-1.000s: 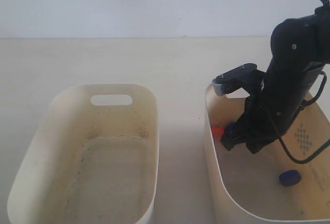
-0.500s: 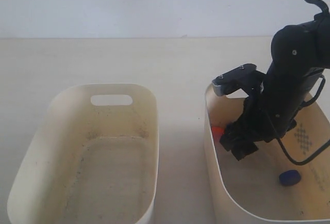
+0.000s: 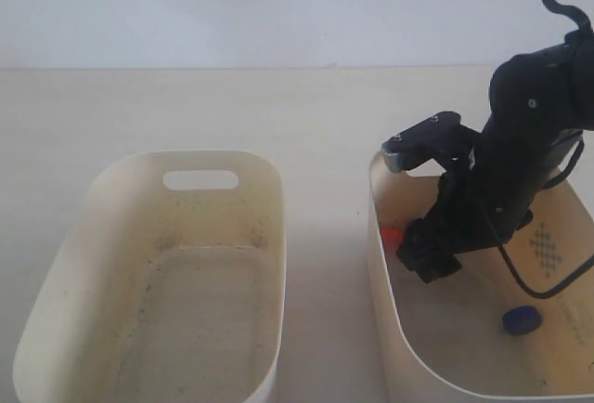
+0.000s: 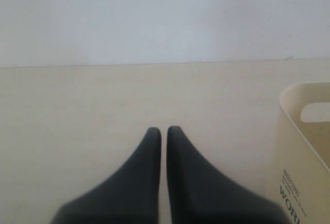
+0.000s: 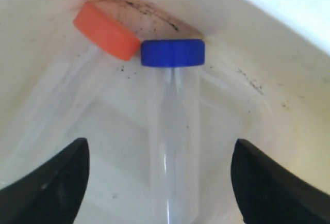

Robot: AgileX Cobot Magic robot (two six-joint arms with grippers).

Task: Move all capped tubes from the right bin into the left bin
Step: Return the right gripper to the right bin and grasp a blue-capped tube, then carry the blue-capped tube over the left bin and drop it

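Observation:
In the right bin (image 3: 382, 282) my right gripper (image 3: 425, 253) hangs low, open, close to the left wall. In the right wrist view its fingertips (image 5: 56, 177) stand wide on either side of a clear tube with a dark blue cap (image 5: 173, 52); they do not touch it. An orange-red-capped tube (image 5: 105, 30) lies beside it, the caps meeting in the bin's corner. Its cap (image 3: 392, 233) also shows in the exterior view. Another blue-capped tube (image 3: 521, 319) lies farther right. The left bin (image 3: 56, 282) holds nothing. My left gripper (image 4: 160, 130) is shut over bare table.
The right bin's dot diamond (image 3: 548, 247) shows on its right wall behind my arm. A cable (image 3: 538, 282) loops from the right arm into the bin. Bare table (image 3: 325, 264) separates the two bins. A labelled bin wall (image 4: 299, 182) stands next to my left gripper.
My right gripper has opened from shut and barely shifted inside the right bin. The tubes and the left gripper have not moved.

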